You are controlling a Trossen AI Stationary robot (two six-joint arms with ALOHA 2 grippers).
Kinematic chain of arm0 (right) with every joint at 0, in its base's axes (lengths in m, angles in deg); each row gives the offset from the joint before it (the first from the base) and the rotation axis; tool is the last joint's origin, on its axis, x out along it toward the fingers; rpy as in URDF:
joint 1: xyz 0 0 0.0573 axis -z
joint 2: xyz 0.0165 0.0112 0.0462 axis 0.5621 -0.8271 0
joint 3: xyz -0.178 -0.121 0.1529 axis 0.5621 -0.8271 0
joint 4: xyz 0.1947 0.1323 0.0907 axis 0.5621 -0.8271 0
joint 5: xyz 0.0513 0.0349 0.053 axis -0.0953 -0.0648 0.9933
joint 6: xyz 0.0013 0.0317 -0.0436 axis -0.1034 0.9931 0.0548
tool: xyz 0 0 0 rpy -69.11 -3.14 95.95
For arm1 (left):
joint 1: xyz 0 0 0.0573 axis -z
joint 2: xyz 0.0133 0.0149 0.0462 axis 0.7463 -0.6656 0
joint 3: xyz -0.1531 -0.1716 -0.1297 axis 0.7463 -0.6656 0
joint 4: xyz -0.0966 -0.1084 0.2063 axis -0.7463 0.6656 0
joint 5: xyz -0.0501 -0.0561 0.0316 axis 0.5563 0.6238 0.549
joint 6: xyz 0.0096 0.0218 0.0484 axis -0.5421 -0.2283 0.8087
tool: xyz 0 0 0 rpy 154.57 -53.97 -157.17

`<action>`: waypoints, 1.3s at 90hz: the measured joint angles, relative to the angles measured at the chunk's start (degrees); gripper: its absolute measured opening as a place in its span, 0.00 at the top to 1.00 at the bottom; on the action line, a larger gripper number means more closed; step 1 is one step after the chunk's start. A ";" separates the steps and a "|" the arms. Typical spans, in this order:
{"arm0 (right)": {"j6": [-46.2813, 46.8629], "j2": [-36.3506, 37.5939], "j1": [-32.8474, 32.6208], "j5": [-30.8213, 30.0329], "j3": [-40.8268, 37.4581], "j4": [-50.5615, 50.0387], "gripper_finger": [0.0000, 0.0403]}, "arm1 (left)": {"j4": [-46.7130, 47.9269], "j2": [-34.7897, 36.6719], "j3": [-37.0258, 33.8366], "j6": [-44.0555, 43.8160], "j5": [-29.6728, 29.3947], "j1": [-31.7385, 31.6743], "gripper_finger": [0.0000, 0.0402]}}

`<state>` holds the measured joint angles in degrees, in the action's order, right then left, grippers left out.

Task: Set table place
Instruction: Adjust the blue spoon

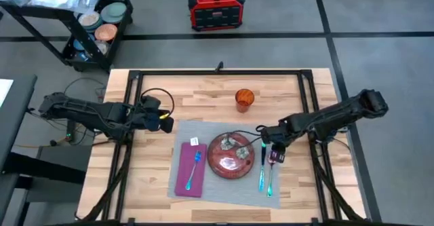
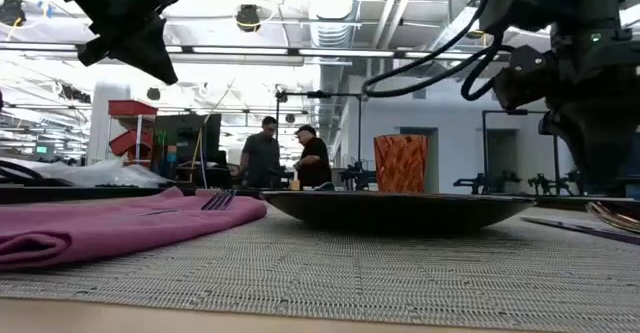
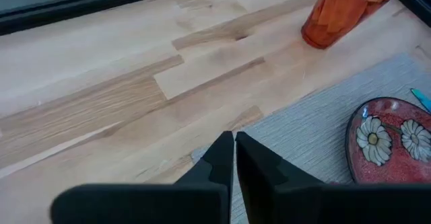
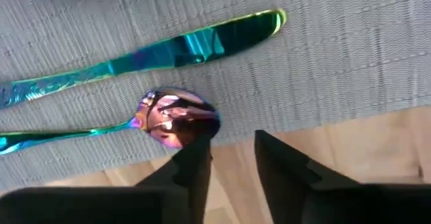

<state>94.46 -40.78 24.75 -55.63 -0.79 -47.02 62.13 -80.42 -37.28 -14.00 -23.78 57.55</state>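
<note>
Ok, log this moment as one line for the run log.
left tool: shut, above grey woven placemat corner | right tool: open, empty, above iridescent metal spoon bowl | iridescent knife: beside spoon, on placemat

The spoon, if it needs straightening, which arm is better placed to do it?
Right, probably. The right gripper hovers open just beside the spoon, while the left gripper sits shut near the placemat's far left corner.

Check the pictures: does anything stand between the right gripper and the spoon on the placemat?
Nothing visible does. The right gripper, fingers open, hovers directly by the spoon bowl at the placemat edge; the knife lies beyond it.
</note>
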 joint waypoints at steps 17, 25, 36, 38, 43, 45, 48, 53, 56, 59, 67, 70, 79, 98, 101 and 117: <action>-1.59 0.00 2.24 -0.14 -0.80 0.96 0.64 | 0.06 0.00 0.00 0.00 0.00 0.00 1.00; -1.40 0.00 3.06 0.00 -2.65 1.83 0.64 | 0.07 0.00 0.00 0.00 0.00 0.00 1.00; -1.81 0.00 3.17 0.07 -3.43 2.30 0.65 | 0.11 0.00 0.00 0.00 0.00 0.00 1.00; -1.96 0.00 3.14 0.08 -3.43 2.28 0.65 | 0.11 0.00 0.00 0.00 0.00 0.00 1.00; -2.16 0.00 3.14 0.42 -3.45 2.28 0.66 | 0.13 0.00 0.00 0.00 0.00 0.00 1.00; -2.16 0.00 3.14 0.79 -3.45 2.43 0.66 | 0.11 0.00 0.00 0.00 0.00 0.00 1.00; -2.21 0.00 3.14 1.65 -3.45 2.71 0.66 | 0.12 0.00 0.00 0.00 0.00 0.00 1.00; -2.49 0.00 3.12 2.80 -3.45 3.77 0.66 | 0.13 0.00 0.00 0.03 0.00 0.00 1.00; -2.59 0.00 3.06 3.53 -3.45 4.57 0.66 | 0.13 0.00 0.00 0.19 0.00 0.00 1.00; -2.73 0.00 2.94 4.25 -3.45 5.31 0.66 | 0.13 0.00 0.00 0.24 0.00 0.00 1.00; -3.20 0.00 2.37 4.69 -3.45 6.79 0.66 | 0.13 0.00 0.00 0.35 0.00 0.00 1.00; -3.30 0.00 2.15 4.69 -3.45 7.06 0.66 | 0.13 0.00 0.00 0.31 0.00 0.00 1.00; -4.29 0.00 1.90 4.74 -3.45 7.04 0.66 | 0.12 0.00 0.00 0.28 0.00 0.00 1.00; -5.55 0.00 1.99 4.70 -3.48 7.06 0.66 | 0.11 0.00 0.00 0.21 0.00 0.00 1.00; -5.81 0.00 1.99 4.70 -3.48 7.06 0.67 | 0.11 0.00 0.00 0.21 0.00 0.00 1.00; -5.73 0.00 1.99 5.15 -5.33 8.67 0.71 | 0.11 0.00 0.00 0.22 0.00 0.00 1.00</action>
<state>88.73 -40.78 26.74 -50.47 -6.12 -38.35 62.24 -80.42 -37.28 -13.78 -23.78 57.55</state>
